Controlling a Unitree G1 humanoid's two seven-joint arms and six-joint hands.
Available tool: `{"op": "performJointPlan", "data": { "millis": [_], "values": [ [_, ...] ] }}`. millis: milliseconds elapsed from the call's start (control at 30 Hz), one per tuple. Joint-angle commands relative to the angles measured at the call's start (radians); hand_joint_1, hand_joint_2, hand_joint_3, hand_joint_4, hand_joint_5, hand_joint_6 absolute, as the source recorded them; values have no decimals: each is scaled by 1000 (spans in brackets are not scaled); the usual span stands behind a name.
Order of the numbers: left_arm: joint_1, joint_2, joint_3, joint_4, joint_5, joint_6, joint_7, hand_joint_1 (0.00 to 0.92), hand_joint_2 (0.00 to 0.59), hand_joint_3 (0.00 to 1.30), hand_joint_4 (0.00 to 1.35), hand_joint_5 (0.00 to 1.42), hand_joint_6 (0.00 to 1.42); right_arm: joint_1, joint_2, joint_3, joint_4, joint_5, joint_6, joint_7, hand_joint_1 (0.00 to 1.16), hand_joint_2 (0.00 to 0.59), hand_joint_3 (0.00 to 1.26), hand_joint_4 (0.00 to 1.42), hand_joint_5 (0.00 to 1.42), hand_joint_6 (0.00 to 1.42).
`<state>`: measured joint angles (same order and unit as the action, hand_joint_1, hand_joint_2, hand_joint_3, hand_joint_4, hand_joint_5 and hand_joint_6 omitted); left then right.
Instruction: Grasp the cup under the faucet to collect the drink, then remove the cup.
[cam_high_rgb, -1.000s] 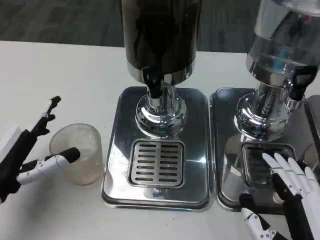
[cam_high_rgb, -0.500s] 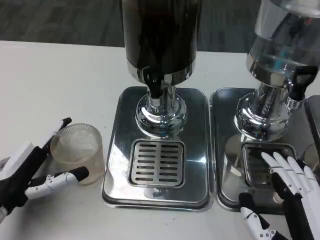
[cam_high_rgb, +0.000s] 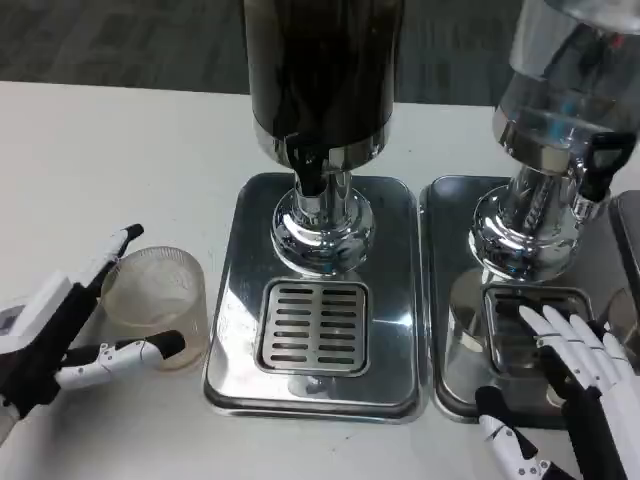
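1. Down at the lower left of the head view, the left robot hand (cam_high_rgb: 60, 335) is held just above the white desk (cam_high_rgb: 120, 160) with its fingers spread around the cup (cam_high_rgb: 155, 305), one finger along the cup's far left rim and another lying against its near base.
2. Whether those fingers actually clamp the cup cannot be told; they bracket it closely, and the cup stands upright on the desk.
3. The cup is clear plastic, looks empty, and stands just left of the middle drip tray (cam_high_rgb: 315, 300), not under any faucet.
4. The dark dispenser (cam_high_rgb: 320, 70) rises over that tray, with its black faucet (cam_high_rgb: 308, 165) above a chrome pedestal and a slotted grate (cam_high_rgb: 313, 326).
5. To the right stands a second, clear dispenser (cam_high_rgb: 565, 80) on its own chrome tray (cam_high_rgb: 450, 300), with a black tap (cam_high_rgb: 598, 165) at its right side.
6. The right robot hand (cam_high_rgb: 570, 365) lies flat at the lower right, fingers extended and apart over the grate of the right tray, holding nothing.
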<state>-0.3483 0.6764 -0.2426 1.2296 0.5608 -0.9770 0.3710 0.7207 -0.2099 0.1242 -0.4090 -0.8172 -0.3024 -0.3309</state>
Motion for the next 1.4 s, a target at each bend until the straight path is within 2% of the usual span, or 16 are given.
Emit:
{"op": "performJointPlan", "data": {
  "millis": [33,433,633,833,933,1033,1133,1233,1400],
  "values": [
    [-9,0,-7,5,3,-4,26,82,3,0,0,136,266,10,-12,-13,-17,14,0,9,281,396,178,109,85,32],
    [-21,-60,-11,23,-24,2,-4,99,25,0,0,179,224,25,-7,-22,-24,24,6,9,281,396,178,116,95,32],
    [-18,-91,-13,30,-55,0,-39,160,45,0,14,259,275,26,-7,-28,-34,28,6,20,281,396,178,118,96,32],
    [-6,-107,-22,28,-74,0,-54,186,59,55,76,321,324,26,-12,-38,-37,36,0,32,281,396,178,118,96,32],
    [-3,-107,-25,26,-73,3,-45,212,68,113,121,367,387,23,-13,-41,-39,39,-5,35,281,396,178,118,96,32],
    [0,-102,-24,24,-71,7,-27,241,81,177,194,425,535,18,-15,-42,-37,50,-6,45,283,394,178,119,97,44],
    [3,-98,-22,24,-72,8,-16,269,84,249,257,486,598,17,-14,-41,-40,49,-5,49,287,392,178,119,97,46],
    [12,-98,-18,24,-76,3,-3,278,93,338,359,587,647,15,-13,-43,-39,52,-3,53,291,390,178,119,97,47],
    [18,-103,-14,21,-80,1,15,349,125,527,557,797,897,11,-14,-47,-43,56,-7,56,297,389,178,119,109,59]
  ]
}}
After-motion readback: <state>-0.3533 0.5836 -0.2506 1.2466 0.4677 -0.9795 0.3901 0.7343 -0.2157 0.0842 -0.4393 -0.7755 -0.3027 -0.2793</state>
